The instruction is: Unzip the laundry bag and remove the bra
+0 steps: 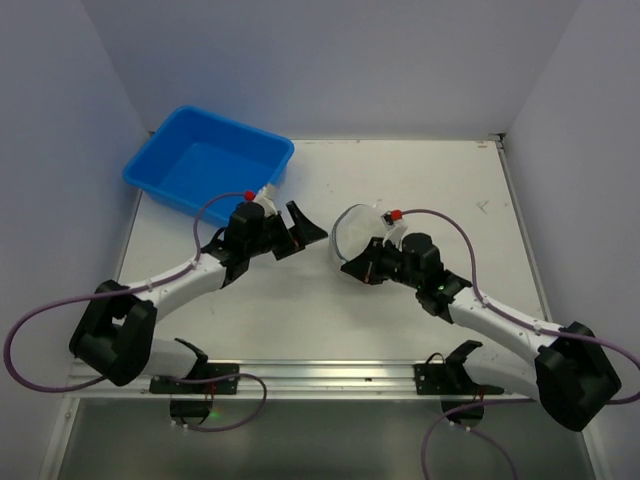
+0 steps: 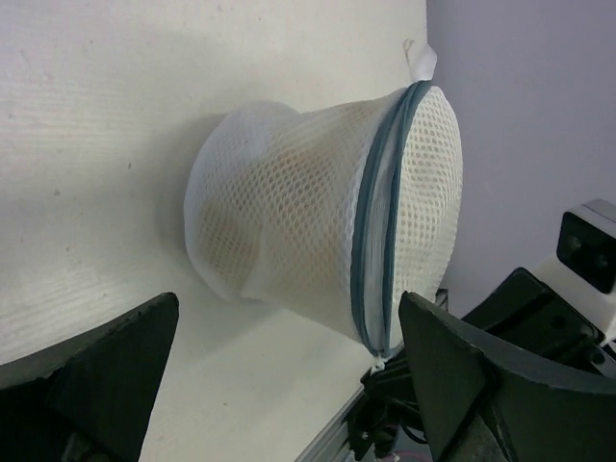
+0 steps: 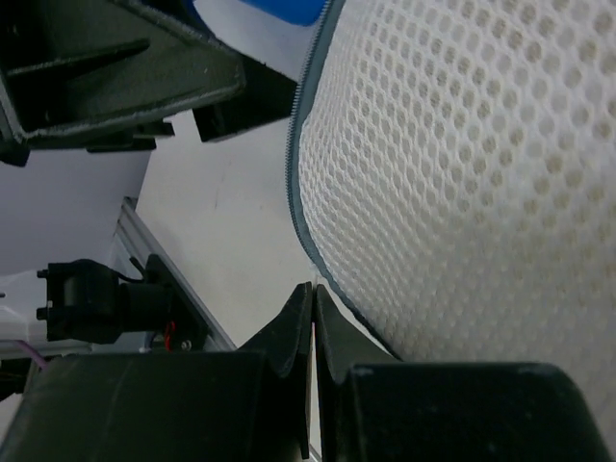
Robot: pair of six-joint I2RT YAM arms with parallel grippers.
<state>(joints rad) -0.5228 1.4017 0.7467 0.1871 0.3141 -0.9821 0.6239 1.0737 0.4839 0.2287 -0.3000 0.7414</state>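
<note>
The laundry bag (image 1: 354,231) stands on edge mid-table, a white mesh pod with a dark zip rim (image 2: 373,241). A faint yellowish tint shows through the mesh (image 2: 279,217); the bra itself is hidden inside. My left gripper (image 1: 302,230) is open and empty, just left of the bag, with its fingers (image 2: 106,375) spread just short of the bag's edge. My right gripper (image 3: 313,289) is shut at the rim's bottom, pinching the small white zipper pull (image 2: 377,364). In the right wrist view the mesh (image 3: 462,173) fills the right side.
A blue plastic tub (image 1: 205,160) sits at the back left, close behind my left arm. Grey walls enclose the table on three sides. A metal rail (image 1: 320,375) runs along the near edge.
</note>
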